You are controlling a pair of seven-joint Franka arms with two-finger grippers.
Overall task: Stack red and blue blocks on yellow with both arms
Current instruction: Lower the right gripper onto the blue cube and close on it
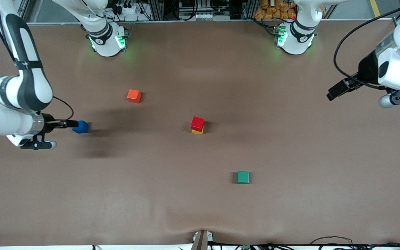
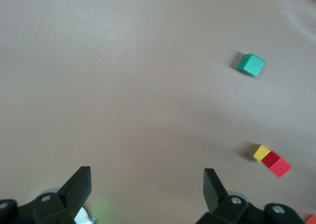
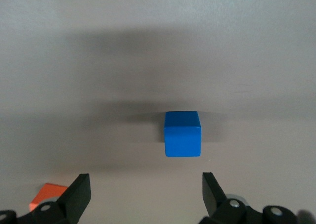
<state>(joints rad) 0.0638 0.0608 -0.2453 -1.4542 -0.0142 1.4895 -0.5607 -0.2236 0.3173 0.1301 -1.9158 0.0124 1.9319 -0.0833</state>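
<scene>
The right pincer (image 3: pixel 143 194) hangs released well above the blue block (image 1: pixel 81 127), its fingers pointing steeply down above the right arm's end of the bench (image 1: pixel 290 208). The left pincer (image 2: pixel 147 187), fingers likewise spread and empty, is held high over the left arm's end, pointing almost straight down. In the middle the red block (image 1: pixel 197 123) sits on the yellow block (image 1: pixel 197 131). An orange-red cube (image 1: pixel 134 96) and a green cube (image 1: pixel 243 177) lie well apart.

An orange-red cube (image 1: pixel 134 96) and a green cube (image 1: pixel 243 177) (well apart) sit on the brown table (image 1: pixel 200 208).
</scene>
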